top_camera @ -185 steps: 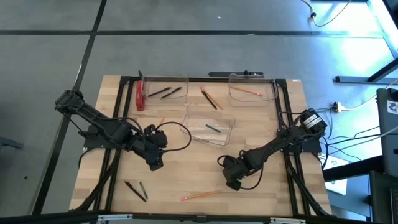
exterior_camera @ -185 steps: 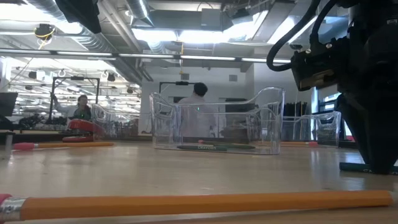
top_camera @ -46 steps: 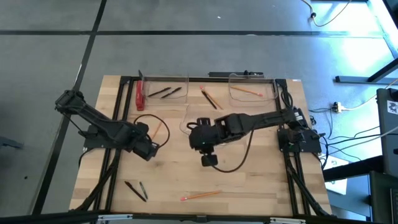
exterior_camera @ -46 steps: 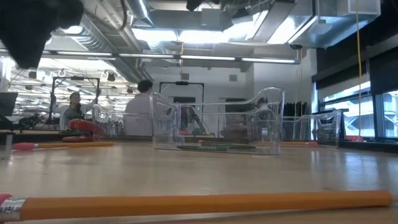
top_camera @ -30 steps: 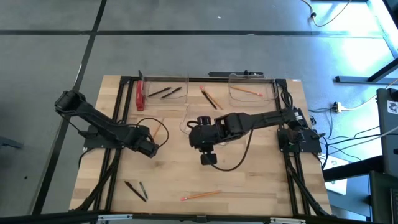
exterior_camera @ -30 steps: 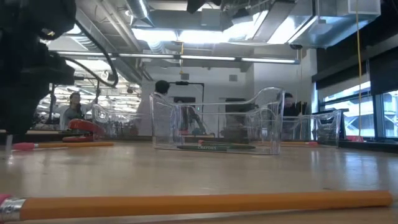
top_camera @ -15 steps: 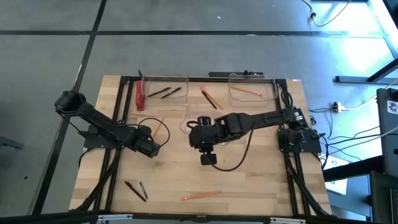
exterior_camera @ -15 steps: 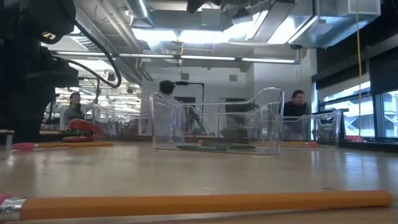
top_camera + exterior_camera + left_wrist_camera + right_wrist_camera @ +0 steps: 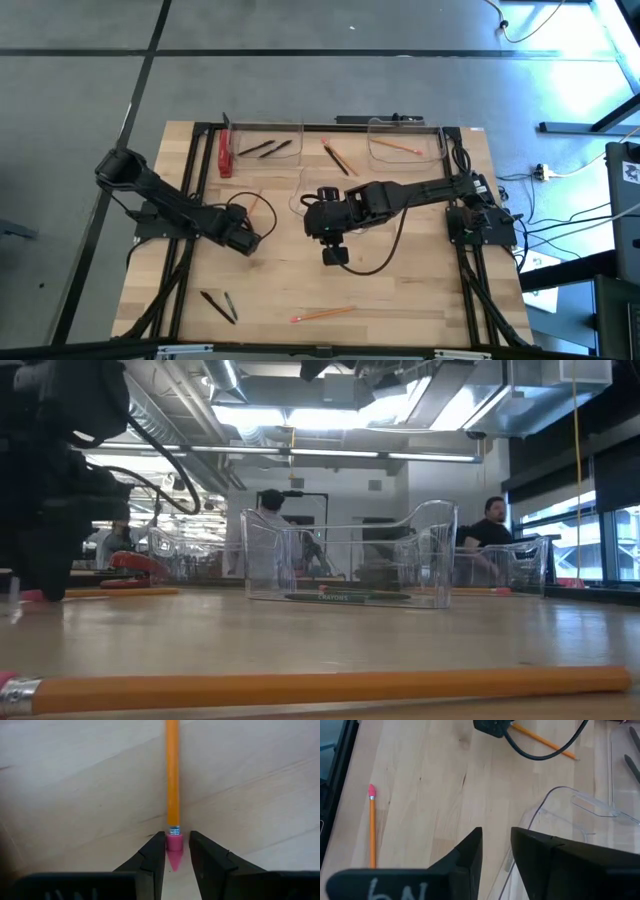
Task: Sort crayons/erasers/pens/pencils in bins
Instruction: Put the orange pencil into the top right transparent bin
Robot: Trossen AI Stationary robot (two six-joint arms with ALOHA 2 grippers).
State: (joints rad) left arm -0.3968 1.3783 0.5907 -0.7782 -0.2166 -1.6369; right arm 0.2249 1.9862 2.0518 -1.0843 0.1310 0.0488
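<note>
An orange pencil (image 9: 256, 205) lies flat on the table left of centre. Its pink eraser end (image 9: 174, 842) sits between the two fingers of my left gripper (image 9: 176, 839), which points down at it, open and low over the wood (image 9: 247, 239); whether they touch it, I cannot tell. My right gripper (image 9: 315, 228) hangs open over the front rim of the middle clear bin (image 9: 570, 802), nothing between its fingers (image 9: 495, 845). That bin holds a green crayon (image 9: 335, 597). The far-left bin (image 9: 265, 128) holds black pens (image 9: 266, 148); the far-right bin (image 9: 405, 155) holds a pencil (image 9: 400, 146).
A red object (image 9: 224, 155) lies left of the far-left bin. A pencil and a dark stick (image 9: 338, 158) lie between the far bins. Near the front edge lie two dark sticks (image 9: 218, 305) and another pencil (image 9: 322, 314). People stand in the room behind.
My left gripper has sunk toward the table over the pencil's eraser end, its fingers unchanged in gap. The pencil has not moved.
</note>
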